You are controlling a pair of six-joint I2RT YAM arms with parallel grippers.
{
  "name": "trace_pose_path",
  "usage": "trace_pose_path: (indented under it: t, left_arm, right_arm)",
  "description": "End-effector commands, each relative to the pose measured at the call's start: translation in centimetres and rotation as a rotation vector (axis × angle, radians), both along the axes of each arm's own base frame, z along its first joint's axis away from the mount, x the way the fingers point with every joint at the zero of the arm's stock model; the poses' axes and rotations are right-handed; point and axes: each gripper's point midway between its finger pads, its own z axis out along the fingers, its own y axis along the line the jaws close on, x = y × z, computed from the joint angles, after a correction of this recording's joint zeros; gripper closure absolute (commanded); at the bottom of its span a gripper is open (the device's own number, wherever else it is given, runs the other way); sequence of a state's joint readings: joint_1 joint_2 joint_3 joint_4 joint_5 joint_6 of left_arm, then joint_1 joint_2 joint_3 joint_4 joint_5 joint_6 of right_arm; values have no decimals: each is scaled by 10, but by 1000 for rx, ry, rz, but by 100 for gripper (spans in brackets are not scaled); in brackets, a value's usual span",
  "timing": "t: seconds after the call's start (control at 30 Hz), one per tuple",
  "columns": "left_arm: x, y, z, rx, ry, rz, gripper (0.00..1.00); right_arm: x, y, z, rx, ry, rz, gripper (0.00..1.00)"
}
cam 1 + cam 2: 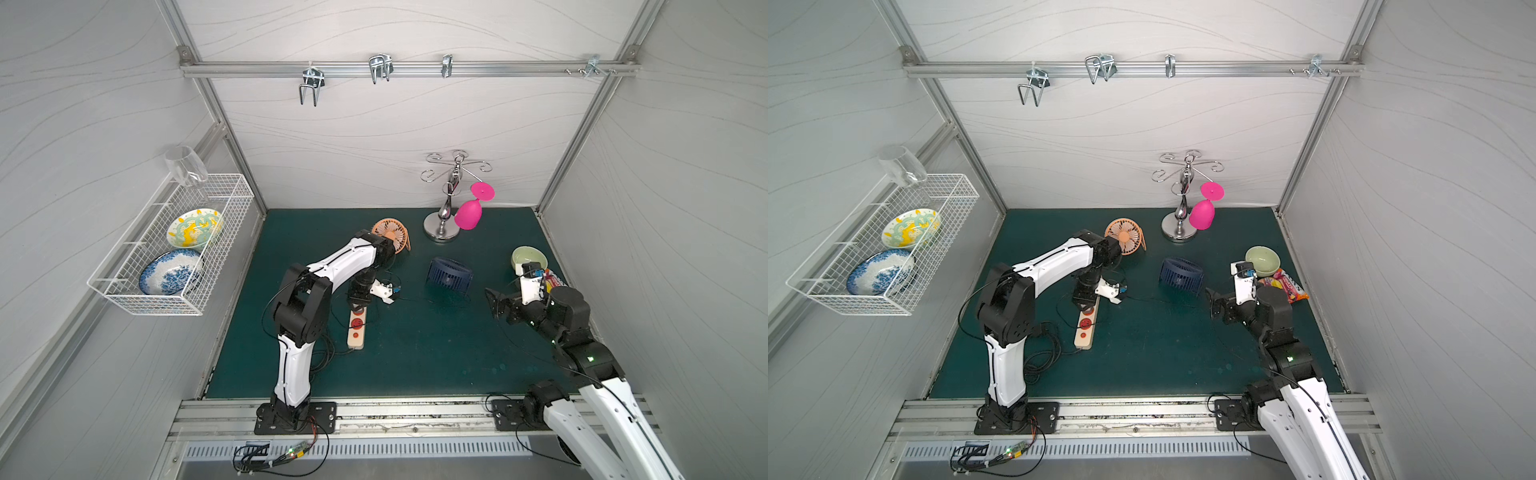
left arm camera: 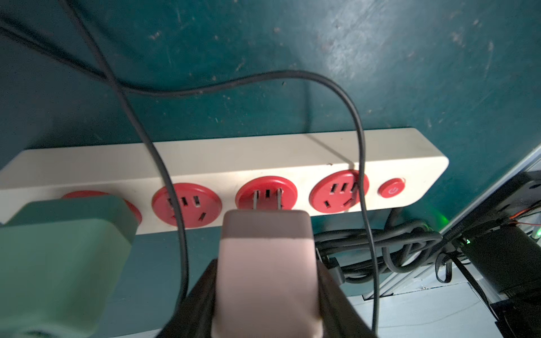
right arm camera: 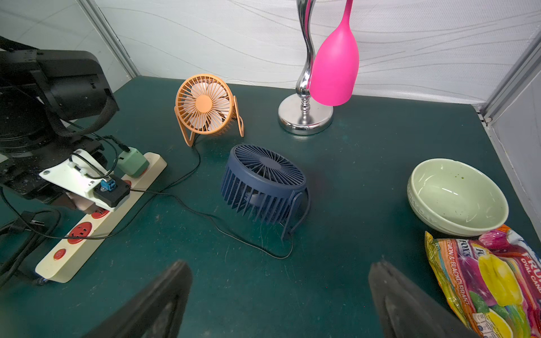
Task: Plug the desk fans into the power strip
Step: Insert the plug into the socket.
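The cream power strip [image 1: 356, 337] [image 1: 1084, 337] [image 2: 263, 158] [image 3: 73, 263] lies on the green mat beside the left arm. My left gripper [image 2: 266, 272] [image 1: 358, 302] is shut on a pale pink plug [image 2: 265, 234]. The plug's two metal prongs stand partly inside a red socket, the second from the red button [image 2: 391, 188]. A green adapter [image 2: 58, 257] [image 3: 133, 162] sits in the end socket. A navy desk fan [image 1: 449, 277] [image 3: 263, 184] lies tilted mid-mat, its thin black cord running toward the left gripper. An orange fan [image 1: 392, 236] [image 3: 205, 104] stands behind. My right gripper [image 1: 494, 301] [image 3: 279, 264] is open and holds nothing.
A green bowl [image 1: 528, 257] and a candy bag [image 3: 491, 278] lie at the right edge. A chrome stand [image 1: 441, 232] holding a pink glass [image 1: 468, 216] is at the back. A coiled black cord [image 1: 1042, 353] lies by the left arm's base. A wire basket [image 1: 216, 232] with plates hangs on the left wall.
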State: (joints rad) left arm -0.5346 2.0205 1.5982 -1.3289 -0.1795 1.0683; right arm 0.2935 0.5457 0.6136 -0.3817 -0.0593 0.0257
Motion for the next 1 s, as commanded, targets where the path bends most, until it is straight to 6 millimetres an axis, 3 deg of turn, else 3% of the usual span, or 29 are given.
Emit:
trace_pose_path:
  t: [0.0,0.47,0.97]
  left_arm:
    - [-12,-31,-55,-74,82,36,100]
    - [-14,-43,-53,-108,66,42,94]
    - [-14,-49,-52,-96,91,40,100]
  right_arm:
    - [1,0,2,-7,-27,2,1]
    - [1,0,2,-6,-28,2,1]
    - [1,0,2,-6,-30,1,1]
